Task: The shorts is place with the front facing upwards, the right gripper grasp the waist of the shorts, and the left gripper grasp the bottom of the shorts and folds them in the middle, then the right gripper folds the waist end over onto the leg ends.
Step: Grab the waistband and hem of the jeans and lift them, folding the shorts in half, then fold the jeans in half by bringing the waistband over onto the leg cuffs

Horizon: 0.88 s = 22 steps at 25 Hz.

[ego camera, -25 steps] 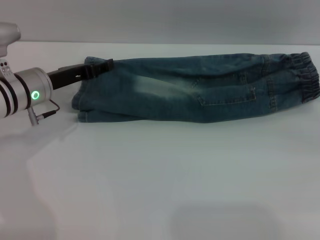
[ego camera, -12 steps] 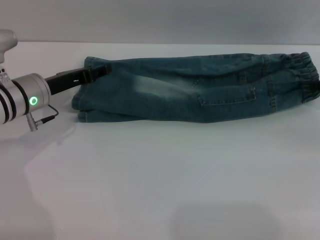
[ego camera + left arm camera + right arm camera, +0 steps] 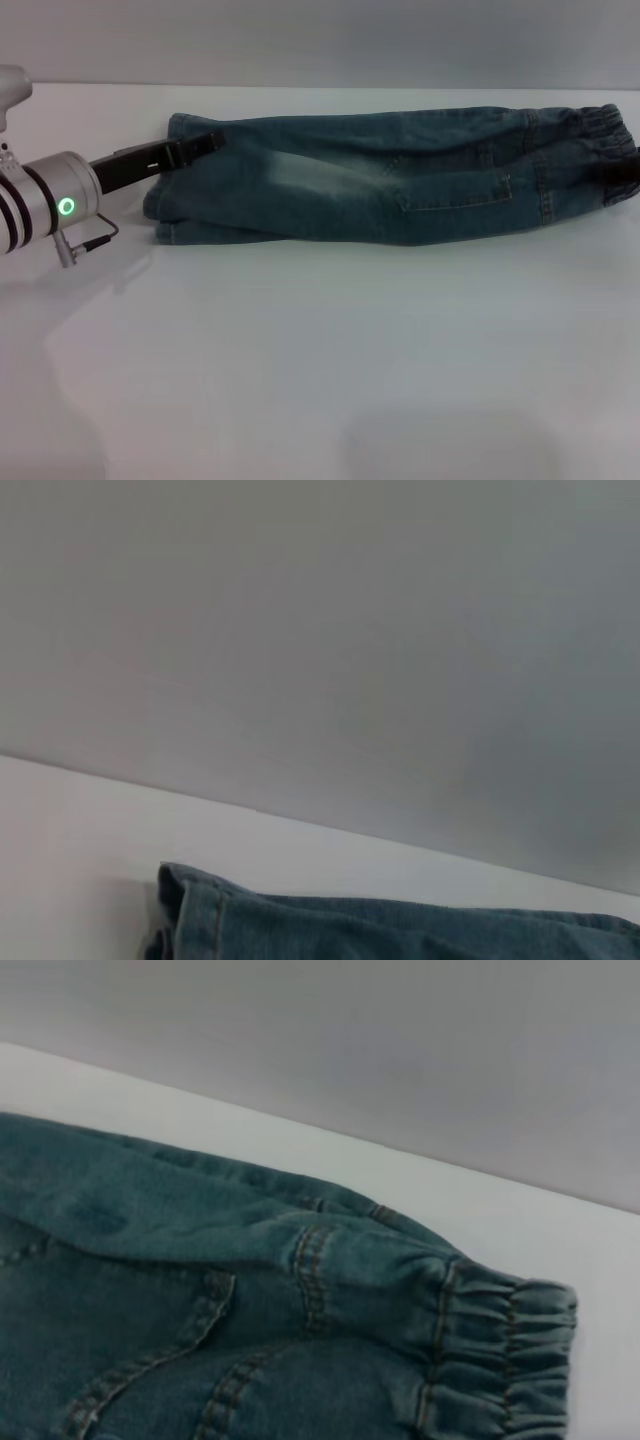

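Observation:
The shorts [image 3: 400, 180] lie folded lengthwise across the back of the white table [image 3: 320, 350], pocket side up. The gathered waist [image 3: 600, 135] is at the right and the hemmed leg ends [image 3: 165, 200] at the left. My left gripper [image 3: 205, 142] reaches in from the left on its silver wrist, and its black tip rests at the far corner of the leg ends. A dark shape at the right edge, over the waistband, looks like my right gripper [image 3: 625, 175]. The left wrist view shows the hem corner [image 3: 185, 910]. The right wrist view shows the waistband [image 3: 500, 1350] close up.
A grey wall rises behind the table's far edge [image 3: 400, 86], just beyond the shorts. Bare white tabletop stretches from the shorts toward me.
The left wrist has sunk and drawn slightly toward me, and its black tip has slid a little lower on the hem. A dark shape now covers part of the waistband at the right edge. The shorts lie unmoved.

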### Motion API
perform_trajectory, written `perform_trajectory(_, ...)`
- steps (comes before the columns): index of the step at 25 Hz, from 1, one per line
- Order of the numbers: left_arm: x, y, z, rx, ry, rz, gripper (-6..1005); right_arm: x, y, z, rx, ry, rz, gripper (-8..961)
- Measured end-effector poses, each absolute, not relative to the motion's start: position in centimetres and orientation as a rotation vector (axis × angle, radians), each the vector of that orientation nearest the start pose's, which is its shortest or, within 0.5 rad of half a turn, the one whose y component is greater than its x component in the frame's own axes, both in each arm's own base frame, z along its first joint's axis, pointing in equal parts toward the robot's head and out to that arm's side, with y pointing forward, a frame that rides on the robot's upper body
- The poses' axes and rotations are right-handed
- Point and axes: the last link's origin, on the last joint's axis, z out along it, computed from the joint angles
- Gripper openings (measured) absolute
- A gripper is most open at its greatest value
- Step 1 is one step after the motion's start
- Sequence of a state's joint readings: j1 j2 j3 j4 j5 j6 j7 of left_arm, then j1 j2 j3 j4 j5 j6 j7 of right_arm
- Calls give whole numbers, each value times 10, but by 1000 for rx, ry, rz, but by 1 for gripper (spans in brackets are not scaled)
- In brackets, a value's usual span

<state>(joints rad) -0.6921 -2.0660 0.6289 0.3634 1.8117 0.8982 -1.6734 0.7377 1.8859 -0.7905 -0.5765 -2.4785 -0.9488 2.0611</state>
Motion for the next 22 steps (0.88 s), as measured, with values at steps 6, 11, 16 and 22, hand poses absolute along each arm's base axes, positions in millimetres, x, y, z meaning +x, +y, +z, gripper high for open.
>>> perform_trajectory(6, -286, 410, -16, -2035, -1290, -719, 674, 314, 437, 66, -2184, 1035, -76, 769)
perform_trajectory(11, -286, 410, -16, -2033, -1289, -721, 674, 310, 437, 60, -2198, 1028, -61, 768)
perform_trajectory(16, -286, 411, -15, -2032, -1286, -721, 675, 307, 437, 55, -2210, 1033, -50, 767)
perform_trajectory(22, -287, 411, -15, -2030, -1287, -719, 675, 304, 435, 53, -2232, 1036, -46, 716)
